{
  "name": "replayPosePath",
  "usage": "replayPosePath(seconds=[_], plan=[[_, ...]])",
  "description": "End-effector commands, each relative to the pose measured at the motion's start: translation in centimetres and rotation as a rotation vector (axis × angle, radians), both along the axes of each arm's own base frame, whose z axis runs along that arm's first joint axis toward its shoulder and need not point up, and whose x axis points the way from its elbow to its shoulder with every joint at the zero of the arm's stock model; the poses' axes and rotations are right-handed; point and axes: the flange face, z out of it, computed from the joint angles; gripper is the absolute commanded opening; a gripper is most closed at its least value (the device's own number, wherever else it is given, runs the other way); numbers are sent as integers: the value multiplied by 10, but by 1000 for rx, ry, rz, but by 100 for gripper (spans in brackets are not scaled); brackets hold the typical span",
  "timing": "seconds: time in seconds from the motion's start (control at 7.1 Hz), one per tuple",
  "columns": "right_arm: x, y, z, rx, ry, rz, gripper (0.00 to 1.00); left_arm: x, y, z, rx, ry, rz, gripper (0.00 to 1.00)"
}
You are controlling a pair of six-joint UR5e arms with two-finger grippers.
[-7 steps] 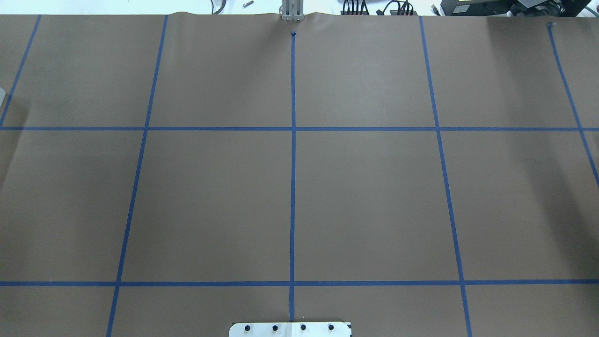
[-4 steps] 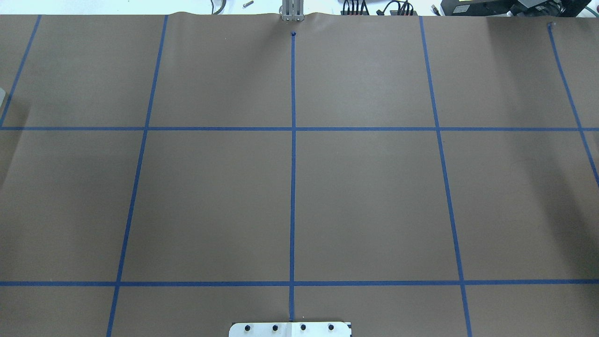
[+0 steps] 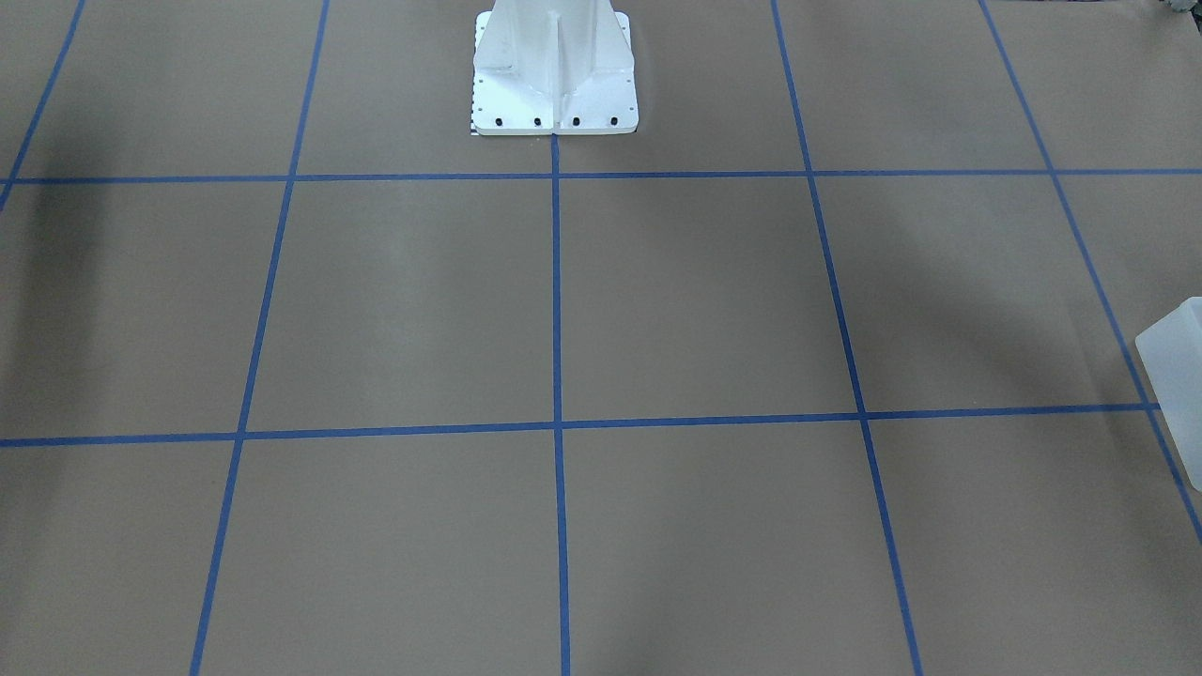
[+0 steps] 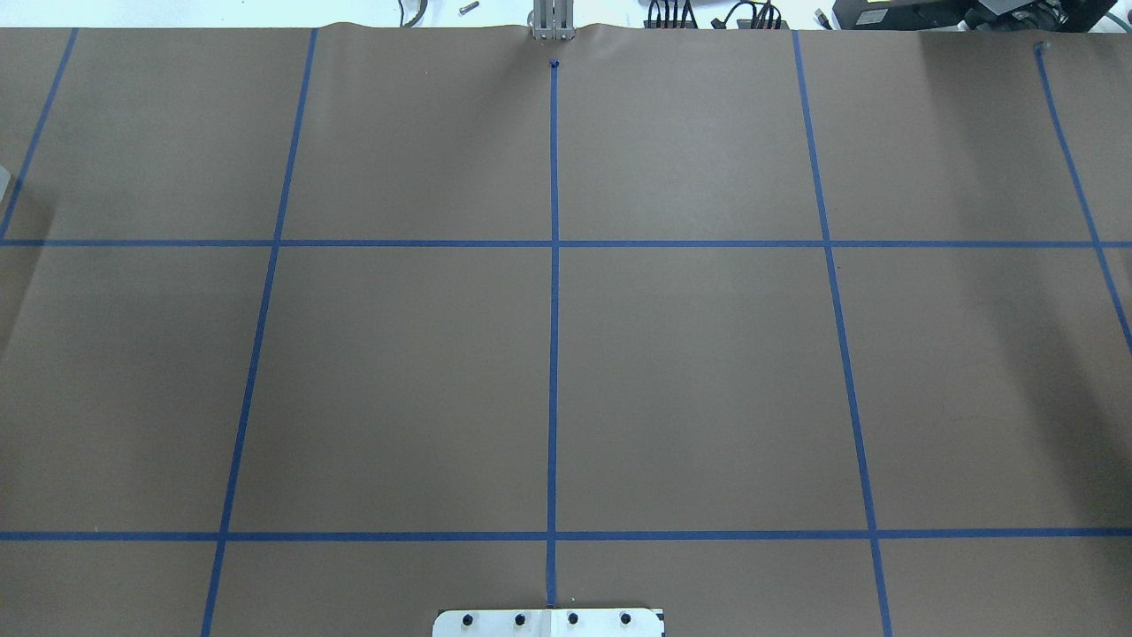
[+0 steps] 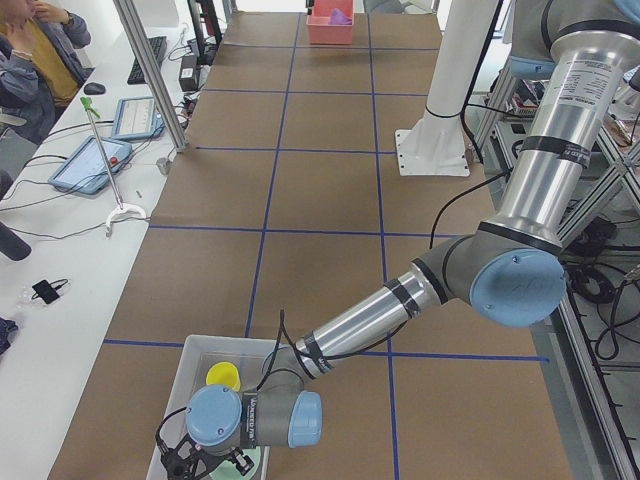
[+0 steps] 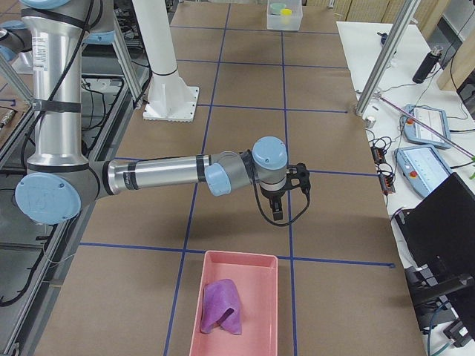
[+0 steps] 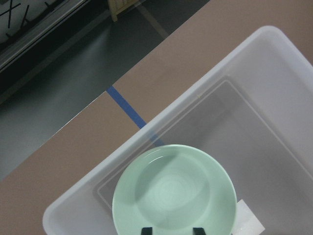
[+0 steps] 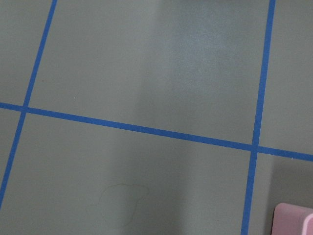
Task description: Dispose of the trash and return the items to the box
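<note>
hovering left pincer point(image 7: 171, 230) over green bowl point(image 7: 173, 191) in box point(image 7: 275, 43), arm label point(image 5: 591, 78) unreadable

The brown worktop point(image 4: 690, 372) carries a grid of blue tape lines point(image 4: 554, 354); a white bolted plate point(image 4: 548, 622) sits at its near edge.

Brown table point(image 4: 398, 380), blue tape point(image 4: 554, 354) grid. Mint-green bowl point(image 7: 174, 192), lower centre, in milky-white box point(image 7: 264, 147). Yellow cup point(image 5: 223, 375). Pink tray point(image 6: 267, 261), purple cloth point(image 6: 221, 306). White pedestal point(image 3: 554, 66), top centre.
</note>
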Motion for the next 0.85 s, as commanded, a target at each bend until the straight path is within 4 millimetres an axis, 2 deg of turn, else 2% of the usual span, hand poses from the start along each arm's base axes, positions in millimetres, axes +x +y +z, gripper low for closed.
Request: replayPosePath(seconds=[0.0, 0.14, 0.28, 0.42, 0.7], plan=[[5, 19, -9, 16, 24, 11, 100, 4, 1, -75, 145, -16, 15, 99], [8, 23, -5, 16, 67, 27, 100, 9, 8, -118, 200, 0, 23, 99], [9, 25, -3, 10, 71, 28, 100, 45, 20, -156, 313, 30, 128, 99], [9, 25, -2, 9, 72, 27, 100, 89, 40, -188, 398, 38, 244, 99], [7, 24, 3, 0, 73, 24, 100, 148, 108, -253, 464, 60, 388, 99]])
